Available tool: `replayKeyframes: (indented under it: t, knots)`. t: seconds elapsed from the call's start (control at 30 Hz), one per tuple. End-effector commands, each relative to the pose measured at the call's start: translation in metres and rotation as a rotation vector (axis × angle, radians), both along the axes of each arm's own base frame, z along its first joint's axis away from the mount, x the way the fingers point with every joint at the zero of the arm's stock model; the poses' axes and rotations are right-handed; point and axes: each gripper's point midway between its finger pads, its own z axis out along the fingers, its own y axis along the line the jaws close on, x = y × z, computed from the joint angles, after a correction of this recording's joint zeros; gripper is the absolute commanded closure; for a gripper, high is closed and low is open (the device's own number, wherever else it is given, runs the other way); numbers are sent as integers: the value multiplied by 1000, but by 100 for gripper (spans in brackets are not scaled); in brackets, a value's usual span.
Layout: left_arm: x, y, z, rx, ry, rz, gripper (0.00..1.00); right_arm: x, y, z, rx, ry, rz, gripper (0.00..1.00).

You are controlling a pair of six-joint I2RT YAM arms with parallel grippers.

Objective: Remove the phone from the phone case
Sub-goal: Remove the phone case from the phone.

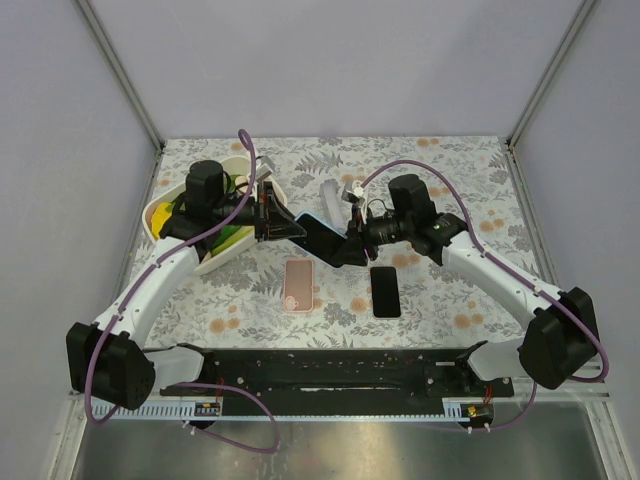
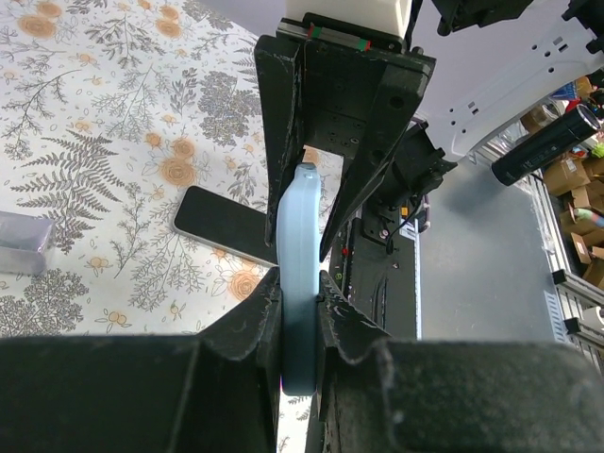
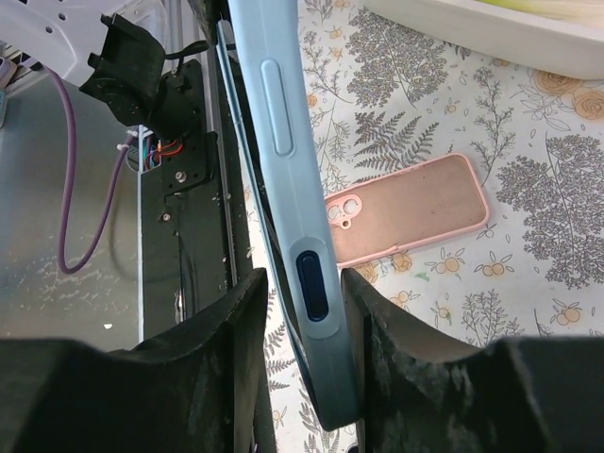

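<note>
From above, the light blue phone case [image 1: 308,217], with the dark phone [image 1: 325,240] in it, hangs over the middle of the flowery tabletop [image 1: 450,170], with open room around it.

Left wrist view: the left gripper [image 2: 300,316] pinches the case's thin edge tight.

Right wrist view: the right gripper [image 3: 304,321] hugs the case, touching both sides.

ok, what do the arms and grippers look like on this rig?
Left arm and right arm: white link shells, bulky black joint housings. A purple cable loops along each. Left gripper and right gripper: matte black, two wedge-shaped fingers. No markings legible.
</note>
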Motion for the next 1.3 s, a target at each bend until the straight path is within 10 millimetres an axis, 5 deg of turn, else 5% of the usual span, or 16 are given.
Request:
replayKeyframes:
  t: [0.0,0.17,0.43,0.67,1.27]
  knots:
    - [-5,1,29,-32,-132,-37,100,0,3,15,26,-35,41,55]
    - [-5,1,26,-23,-135,-37,100,-2,5,14,23,-19,62,55]
    - [-8,11,11,139,-209,-95,100,-9,-19,-2,-164,-98,158,26]
    - [-16,15,-6,231,-237,-146,100,-8,-30,-2,-220,-161,155,28]
    - [-37,-4,9,160,-245,-255,100,-20,-13,-9,-125,-85,228,32]
